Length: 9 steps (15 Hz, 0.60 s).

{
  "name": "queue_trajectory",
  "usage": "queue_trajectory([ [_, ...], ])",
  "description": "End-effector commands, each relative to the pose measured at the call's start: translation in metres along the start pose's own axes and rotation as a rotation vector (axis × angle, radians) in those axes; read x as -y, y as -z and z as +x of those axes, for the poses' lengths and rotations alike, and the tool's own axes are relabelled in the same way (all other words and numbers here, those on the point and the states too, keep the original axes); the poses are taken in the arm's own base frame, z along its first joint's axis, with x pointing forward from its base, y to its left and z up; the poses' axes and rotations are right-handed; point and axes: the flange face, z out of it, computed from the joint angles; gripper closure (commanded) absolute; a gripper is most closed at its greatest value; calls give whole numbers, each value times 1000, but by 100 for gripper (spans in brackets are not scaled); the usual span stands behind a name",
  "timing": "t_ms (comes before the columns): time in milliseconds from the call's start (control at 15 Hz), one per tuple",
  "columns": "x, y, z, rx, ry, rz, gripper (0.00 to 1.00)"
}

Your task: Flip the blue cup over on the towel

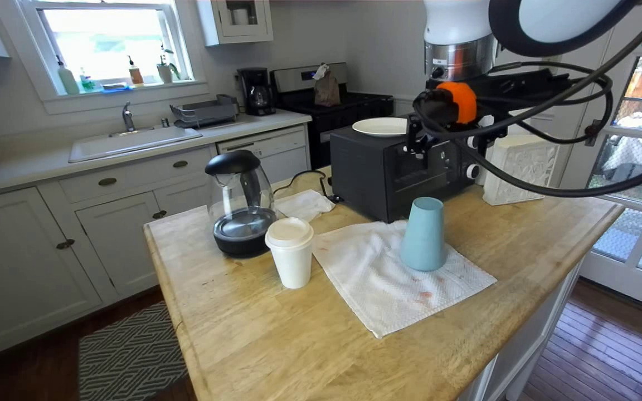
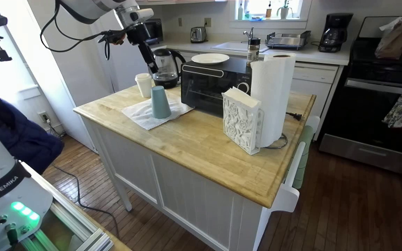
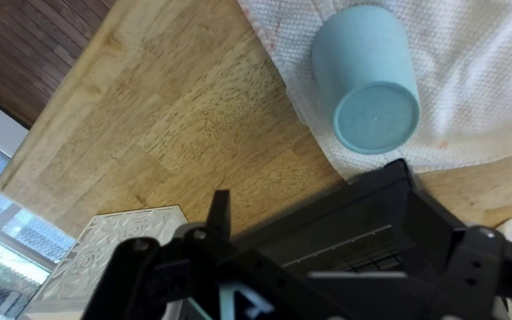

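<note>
Left of centre in an exterior view, light blue tapered plastic cup upside-down on rumpled white towel, black metal gripper upper left, spread

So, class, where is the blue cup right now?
In an exterior view, the blue cup stands upside down on the towel, right of the white lidded cup and near the black toaster oven.

The cup is light blue, the towel white with reddish spots.
</note>
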Motion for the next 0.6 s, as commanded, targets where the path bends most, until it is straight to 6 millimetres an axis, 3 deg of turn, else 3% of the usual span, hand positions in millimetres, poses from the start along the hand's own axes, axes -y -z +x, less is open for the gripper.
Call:
queue_trajectory([
  [0,-8,11,9,71,34,-8,0],
  [533,-6,7,8,76,45,-13,0],
])
